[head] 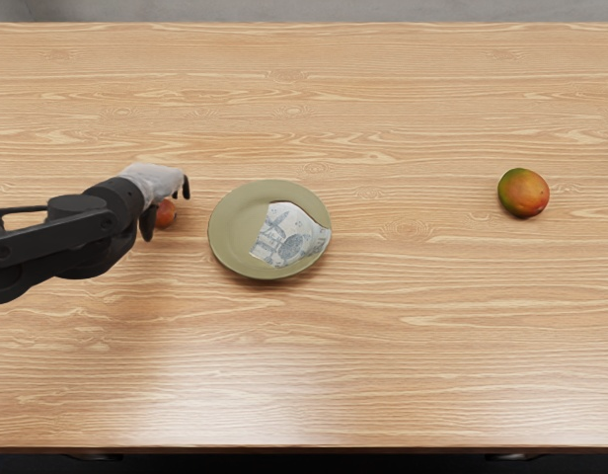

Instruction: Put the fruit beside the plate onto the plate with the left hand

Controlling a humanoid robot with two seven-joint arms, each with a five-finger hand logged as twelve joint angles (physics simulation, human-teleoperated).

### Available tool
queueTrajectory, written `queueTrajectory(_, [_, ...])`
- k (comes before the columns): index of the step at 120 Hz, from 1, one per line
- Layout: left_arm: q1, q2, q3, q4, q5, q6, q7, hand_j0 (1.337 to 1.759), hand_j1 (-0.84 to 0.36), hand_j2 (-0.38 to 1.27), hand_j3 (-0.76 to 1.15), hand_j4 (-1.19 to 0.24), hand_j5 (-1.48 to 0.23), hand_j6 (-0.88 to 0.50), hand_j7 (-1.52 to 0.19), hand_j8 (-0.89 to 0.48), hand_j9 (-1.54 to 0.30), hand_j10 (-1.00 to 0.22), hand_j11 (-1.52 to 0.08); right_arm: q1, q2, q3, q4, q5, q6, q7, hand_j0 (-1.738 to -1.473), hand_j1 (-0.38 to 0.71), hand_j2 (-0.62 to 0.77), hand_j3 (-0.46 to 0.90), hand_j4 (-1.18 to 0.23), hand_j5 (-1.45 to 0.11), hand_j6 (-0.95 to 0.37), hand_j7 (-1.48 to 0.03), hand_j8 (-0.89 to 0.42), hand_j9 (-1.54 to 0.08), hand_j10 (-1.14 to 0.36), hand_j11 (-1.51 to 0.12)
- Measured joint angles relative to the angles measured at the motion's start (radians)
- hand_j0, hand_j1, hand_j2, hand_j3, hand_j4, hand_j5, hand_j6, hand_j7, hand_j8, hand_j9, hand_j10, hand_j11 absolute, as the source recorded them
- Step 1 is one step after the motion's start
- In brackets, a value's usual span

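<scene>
Matte black left arm [47, 242]: chunky rounded segments, plastic-looking, faint grey sheen along upper edges. Short drum-shaped joint housing [77, 205] on top, flat cap. Thin black bar [13, 210] running alongside rear segment. Dark barrel-shaped wrist section [121, 197]. Pale grey, smooth-shelled left hand [156, 183], soft shading, black accents at its edges.

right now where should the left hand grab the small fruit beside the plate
Probably grip the small fruit around its round middle, from above on its left: it is ball-shaped with no handle, the plate lies close on its right, and the left hand is over it.
</scene>
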Motion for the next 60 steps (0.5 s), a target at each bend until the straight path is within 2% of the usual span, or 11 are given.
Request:
queueTrajectory(23, [0.001, -0.006, 0.014, 0.015, 0.0, 0.001, 0.0, 1.658, -0.14, 0.09, 0.0, -0.42, -0.54, -0.42, -0.54, -0.42, -0.54, -0.42, -0.54, 0.0, 0.0, -0.001, 0.0, 0.0, 0.0, 0.0, -1.658, -0.31, -0.01, 0.0, -0.03, -0.04, -0.03, -0.04, -0.03, -0.04, -0.03, -0.04])
queueTrajectory(33, [0.009, -0.006, 0.016, 0.018, 0.003, 0.003, 0.0, 1.658, -0.19, 0.1, 0.0, -0.47, -0.57, -0.41, -0.58, -0.44, -0.59, -0.46, -0.59, 0.0, 0.0, -0.001, 0.0, 0.0, 0.0, 0.0, -1.658, -0.31, -0.01, 0.0, -0.03, -0.04, -0.03, -0.04, -0.03, -0.04, -0.03, -0.04])
queueTrajectory(52, [0.016, -0.006, 0.017, 0.026, 0.003, 0.005, 0.0, 1.658, -0.28, 0.12, 0.0, -0.55, -0.67, -0.49, -0.69, -0.52, -0.69, -0.54, -0.69, -0.001, 0.0, -0.001, 0.0, 0.0, 0.0, 0.0, -1.658, -0.31, -0.01, 0.0, -0.03, -0.04, -0.03, -0.04, -0.03, -0.04, -0.03, -0.04])
queueTrajectory(60, [0.017, -0.006, 0.017, 0.03, 0.002, 0.005, 0.0, 1.657, -0.29, 0.17, 0.0, -0.59, -0.73, -0.48, -0.75, -0.54, -0.75, -0.58, -0.75, -0.001, 0.0, -0.001, 0.0, 0.0, 0.0, 0.0, -1.658, -0.31, -0.01, 0.0, -0.03, -0.04, -0.03, -0.04, -0.03, -0.04, -0.03, -0.04])
